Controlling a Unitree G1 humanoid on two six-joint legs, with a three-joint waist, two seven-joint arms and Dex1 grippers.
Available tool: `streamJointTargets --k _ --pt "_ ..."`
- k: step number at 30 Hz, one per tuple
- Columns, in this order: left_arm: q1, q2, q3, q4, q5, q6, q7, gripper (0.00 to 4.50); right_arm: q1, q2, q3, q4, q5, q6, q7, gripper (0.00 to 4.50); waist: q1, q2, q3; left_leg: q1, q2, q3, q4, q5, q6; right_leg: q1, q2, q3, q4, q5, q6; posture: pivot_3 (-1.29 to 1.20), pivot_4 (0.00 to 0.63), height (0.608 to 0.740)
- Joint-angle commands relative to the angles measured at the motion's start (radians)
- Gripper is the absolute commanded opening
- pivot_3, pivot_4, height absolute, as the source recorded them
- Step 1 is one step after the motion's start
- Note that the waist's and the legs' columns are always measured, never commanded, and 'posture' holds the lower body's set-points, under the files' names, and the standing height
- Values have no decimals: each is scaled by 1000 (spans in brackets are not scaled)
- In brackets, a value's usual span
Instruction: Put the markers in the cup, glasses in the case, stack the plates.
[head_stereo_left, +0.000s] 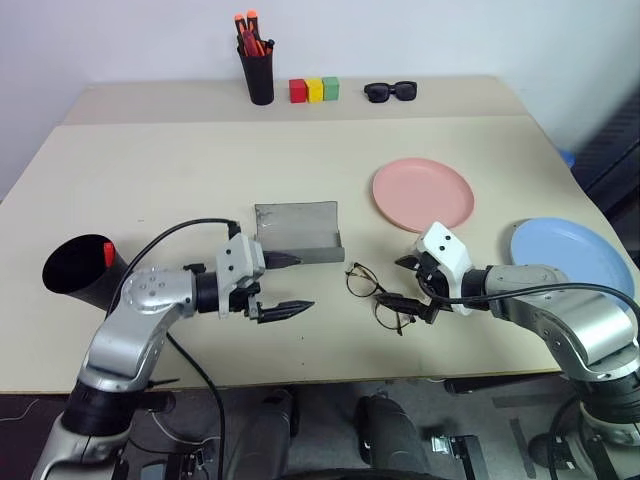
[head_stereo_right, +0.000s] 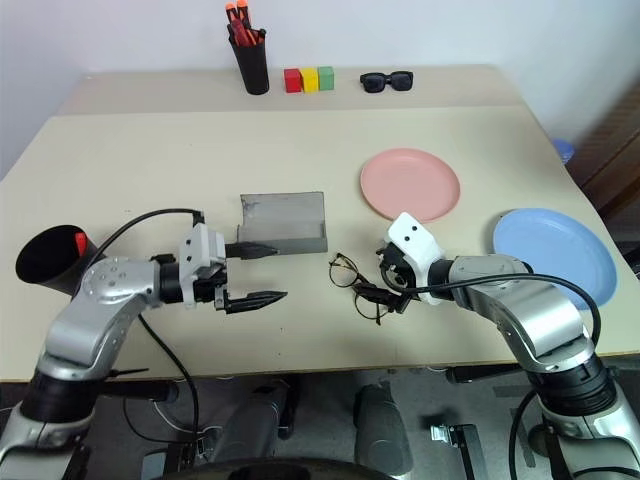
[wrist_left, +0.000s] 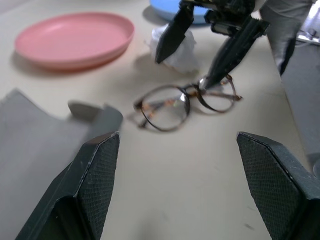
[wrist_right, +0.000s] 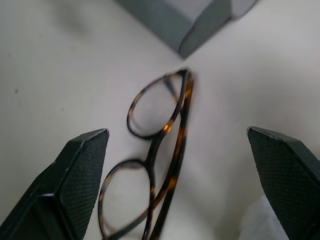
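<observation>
Right hand (head_stereo_left: 407, 283) over beige table (head_stereo_left: 150, 180).

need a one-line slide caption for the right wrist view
Open right gripper poised over the glasses lying on the table, with the open grey case just beyond.
</observation>
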Motion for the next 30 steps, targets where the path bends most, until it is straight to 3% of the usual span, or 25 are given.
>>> streamJointTargets --k 1,4,7,14,25,30 --pt "101 -10 35 -94 -25 -11 72 3818 -31 -2 4 -13 8 28 0 4500 -1 0 0 0 0 0 0 0 0 0 0 0 -1 0 0 0 150 740" --pt "153 -9 33 -108 -16 -21 111 3818 -39 2 14 -6 7 40 0 4500 3 0 0 0 0 0 0 0 0 0 0 0 -1 -1 -1 0 150 740" --pt "170 -13 34 -101 -19 -25 143 3898 -54 14 22 8 7 58 -5 3637 5 0 0 0 0 1 0 0 0 0 0 0 -2 -1 -2 0 150 740" --pt "185 -12 33 -77 -22 -48 180 3898 -75 26 30 17 17 104 -11 62 14 0 0 0 0 1 0 0 0 0 0 0 -2 -1 -2 0 150 740" --pt "221 -13 40 -89 -28 -54 222 3898 -95 -36 35 -25 -5 22 47 62 20 1 0 -1 0 1 0 -1 1 1 0 0 -7 -1 -2 0 150 740" --pt "263 -34 87 -83 -51 -66 268 3898 -208 -38 45 -26 -32 -75 87 62 13 1 0 -1 0 2 -1 -2 1 1 0 0 -7 -1 -2 0 150 740"
